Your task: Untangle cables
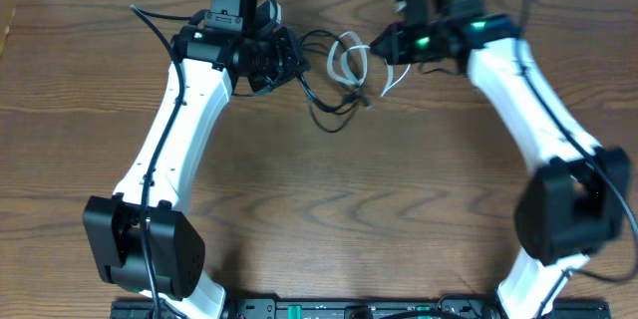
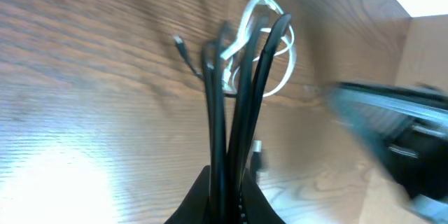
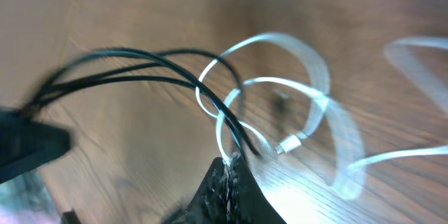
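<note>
The cables lie tangled at the back middle of the table, between my two grippers. The black cable (image 1: 329, 112) loops toward the front, and the white cable (image 1: 349, 60) is coiled just behind it. My left gripper (image 1: 289, 60) is shut on the black cable (image 2: 238, 98); several of its strands run up out of the jaws (image 2: 227, 182) toward the white loop (image 2: 287, 56). My right gripper (image 1: 379, 45) is shut on the white cable (image 3: 308, 91) right at its tips (image 3: 227, 162). The black cable (image 3: 140, 59) crosses through the white loops, and a white plug (image 3: 290, 143) hangs free.
Both arms reach over the wooden table (image 1: 329, 209) from bases at the front left (image 1: 145, 244) and front right (image 1: 573, 209). The right arm (image 2: 399, 133) is a blur in the left wrist view. A pale wall (image 2: 427, 42) borders the table's back edge.
</note>
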{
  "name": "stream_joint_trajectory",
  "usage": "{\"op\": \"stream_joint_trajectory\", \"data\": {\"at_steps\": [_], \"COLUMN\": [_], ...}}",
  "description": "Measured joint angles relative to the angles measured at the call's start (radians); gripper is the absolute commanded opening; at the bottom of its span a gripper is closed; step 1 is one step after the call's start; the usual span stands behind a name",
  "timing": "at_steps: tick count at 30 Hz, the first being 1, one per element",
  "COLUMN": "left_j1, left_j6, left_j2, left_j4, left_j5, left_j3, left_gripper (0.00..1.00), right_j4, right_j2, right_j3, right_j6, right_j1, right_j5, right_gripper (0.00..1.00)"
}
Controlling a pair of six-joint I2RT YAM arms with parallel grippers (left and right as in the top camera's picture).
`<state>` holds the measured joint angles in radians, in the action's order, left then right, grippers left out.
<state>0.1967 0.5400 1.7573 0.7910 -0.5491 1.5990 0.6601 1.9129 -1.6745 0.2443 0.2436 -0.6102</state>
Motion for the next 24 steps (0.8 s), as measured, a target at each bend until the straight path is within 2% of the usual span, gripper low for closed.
{"op": "stream_joint_trajectory", "data": {"at_steps": [9, 12, 15, 17, 18, 24], "left_j1": [-0.016, -0.016, -0.016, -0.016, -0.016, -0.016], "left_j6": [-0.075, -0.129, -0.206, -0.253, -0.275, -0.365], "left_j2": [0.000, 0.000, 0.000, 0.000, 0.000, 0.000], "left_j4": [0.021, 0.007, -0.018, -0.029, -0.034, -0.069], "left_j5": [0.005, -0.044, -0.141, -0.211, -0.245, -0.420], "left_j3": [0.000, 0.000, 0.000, 0.000, 0.000, 0.000], "left_gripper": [0.08, 0.08, 0.07, 0.08, 0.08, 0.08], "right_j4": [0.034, 0.052, 0.077, 0.080, 0.082, 0.084], "right_j2": [-0.170, -0.182, -0.169, -0.150, -0.137, -0.038], "right_j3": [0.000, 0.000, 0.000, 0.000, 0.000, 0.000], "right_j6": [-0.017, -0.021, -0.036, -0.054, -0.063, -0.105], "right_j1": [-0.071, -0.068, -0.056, -0.043, -0.035, -0.003], "right_j5": [0.000, -0.002, -0.010, -0.038, -0.053, -0.191], "right_gripper": [0.01, 0.02, 0.14, 0.29, 0.32, 0.29]}}
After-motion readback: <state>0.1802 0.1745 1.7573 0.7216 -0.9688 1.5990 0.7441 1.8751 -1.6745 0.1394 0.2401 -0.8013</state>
